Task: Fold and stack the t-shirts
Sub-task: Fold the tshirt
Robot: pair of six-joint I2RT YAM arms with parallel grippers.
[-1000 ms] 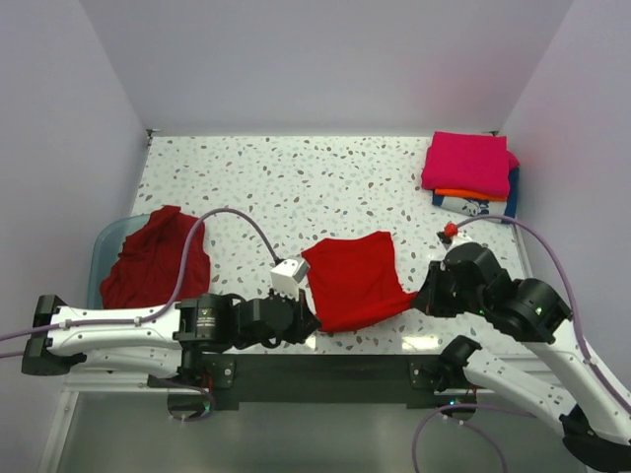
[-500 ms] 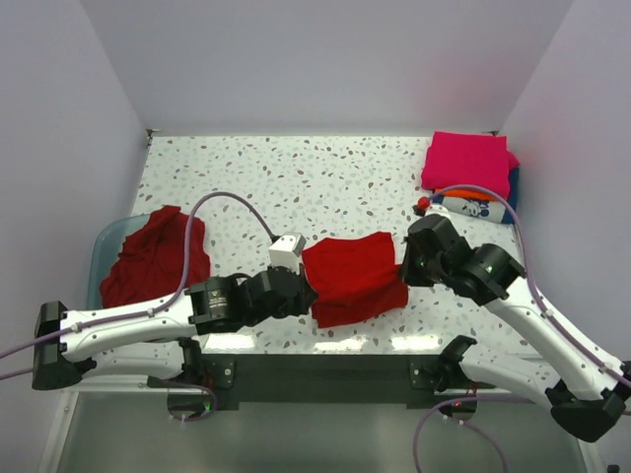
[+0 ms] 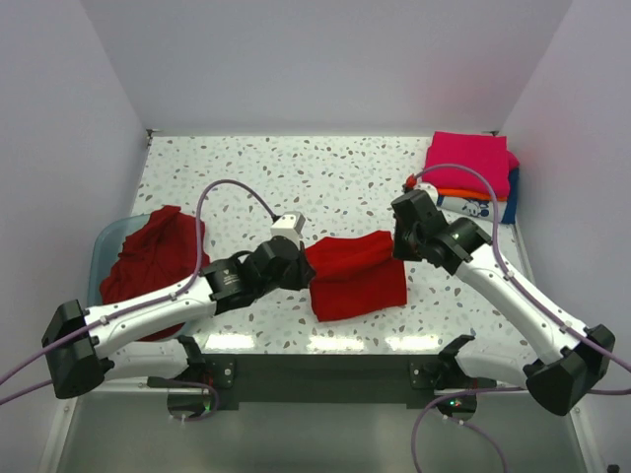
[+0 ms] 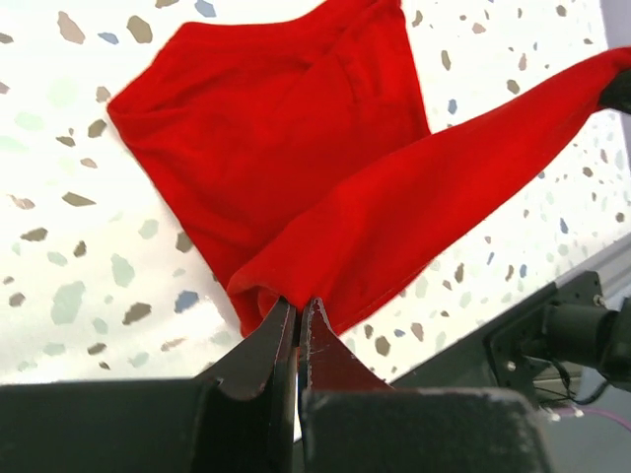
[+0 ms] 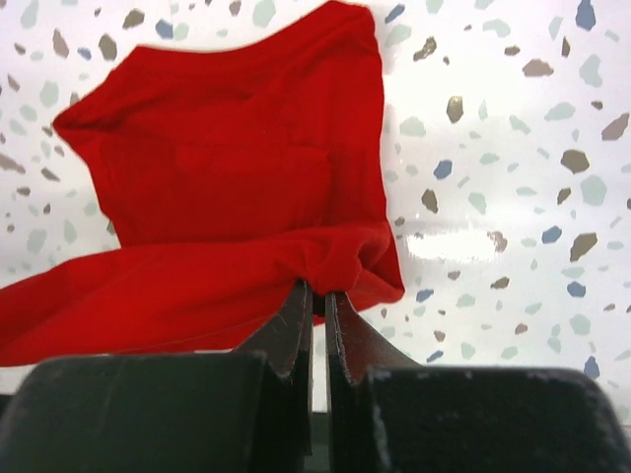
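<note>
Red t-shirt (image 3: pixel 357 278) is lying lengthwise along the table's (image 3: pixel 296 177) near edge; left fingers (image 4: pixel 264 347) and right fingers (image 5: pixel 288 323) are each pinching one end of its lifted hem.

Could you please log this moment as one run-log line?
phase: mid-fold | left fingers: shut on red t-shirt | right fingers: shut on red t-shirt

No legible text; the white t-shirt (image 3: pixel 463 205) bears unreadable blue print.

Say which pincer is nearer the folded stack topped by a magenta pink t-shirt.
Right. The right pincer grips the bright red cloth t-shirt left of the stack; the left pincer holds its other end, farther off.
</note>
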